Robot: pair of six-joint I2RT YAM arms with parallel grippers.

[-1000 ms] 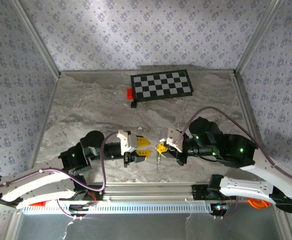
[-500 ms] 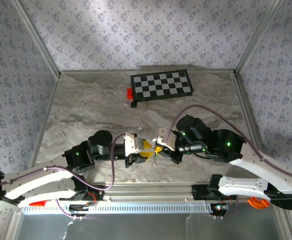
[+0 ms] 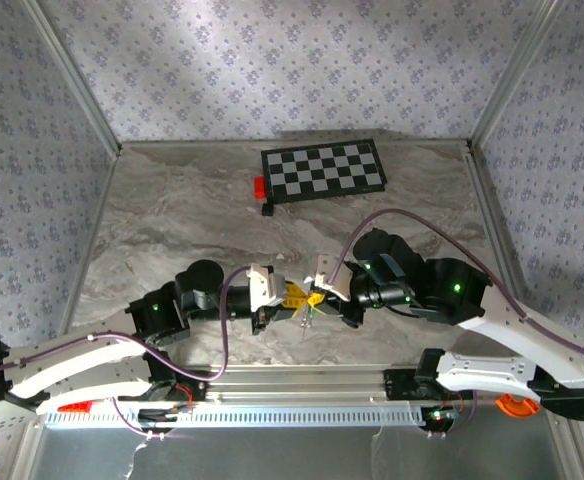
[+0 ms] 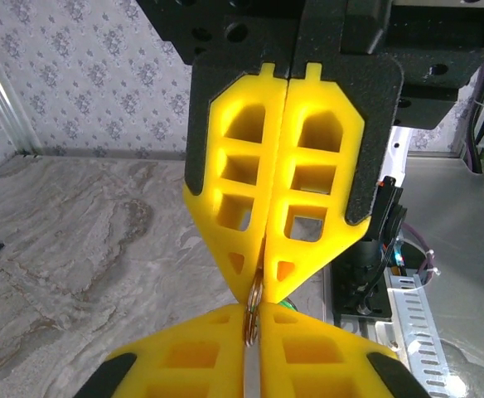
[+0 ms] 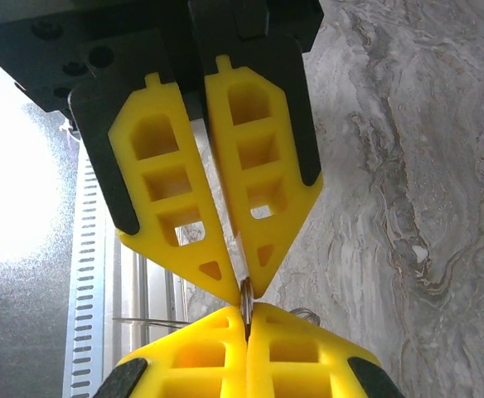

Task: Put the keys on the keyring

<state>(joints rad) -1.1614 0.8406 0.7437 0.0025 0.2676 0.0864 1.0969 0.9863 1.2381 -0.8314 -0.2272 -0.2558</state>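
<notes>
Both grippers meet tip to tip above the marble near the front edge. The keyring (image 3: 307,303) is a thin grey ring, seen edge-on (image 4: 254,308) (image 5: 246,300) between the two sets of yellow pads. My left gripper (image 3: 294,297) (image 4: 253,322) is shut on its near side. My right gripper (image 3: 318,297) (image 5: 247,319) is shut on the other side. A bright green tag (image 4: 289,305) peeks out behind the ring. A thin silvery sliver (image 3: 305,322) (image 5: 147,322) hangs under it; I cannot tell whether it is a key or the chain. The keys are otherwise hidden.
A black-and-white checkerboard (image 3: 324,170) lies at the back of the table, with a small red block (image 3: 259,186) and a small black block (image 3: 268,209) at its left end. A metal rail (image 3: 302,378) runs along the near edge below the grippers.
The two grippers have come together, the left one moving right and the right one left. The left jaws, open a second ago, have closed on the ring.
</notes>
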